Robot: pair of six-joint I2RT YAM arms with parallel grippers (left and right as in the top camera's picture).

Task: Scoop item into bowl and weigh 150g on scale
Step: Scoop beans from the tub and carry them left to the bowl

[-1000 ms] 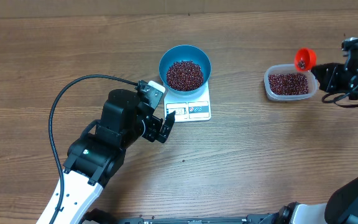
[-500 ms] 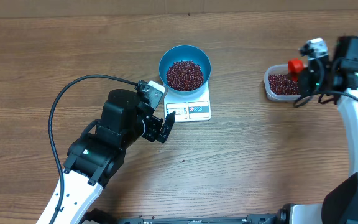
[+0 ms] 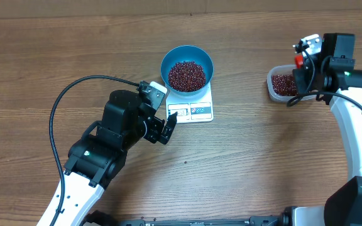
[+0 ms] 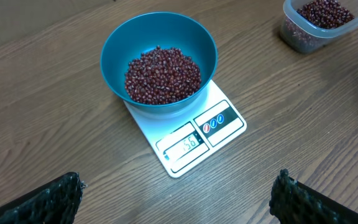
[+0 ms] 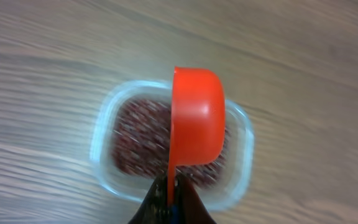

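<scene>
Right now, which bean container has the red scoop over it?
The clear plastic tub. The right claw holds the scoop over it; the blue bowl sits on the scale instead.

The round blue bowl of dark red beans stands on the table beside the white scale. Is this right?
No. In the left wrist view the round blue bowl of dark red beans stands on the flat white rectangular scale, not beside it.

orange scoop (image 5: 197, 118) above clear tub (image 5: 99, 140)
</scene>
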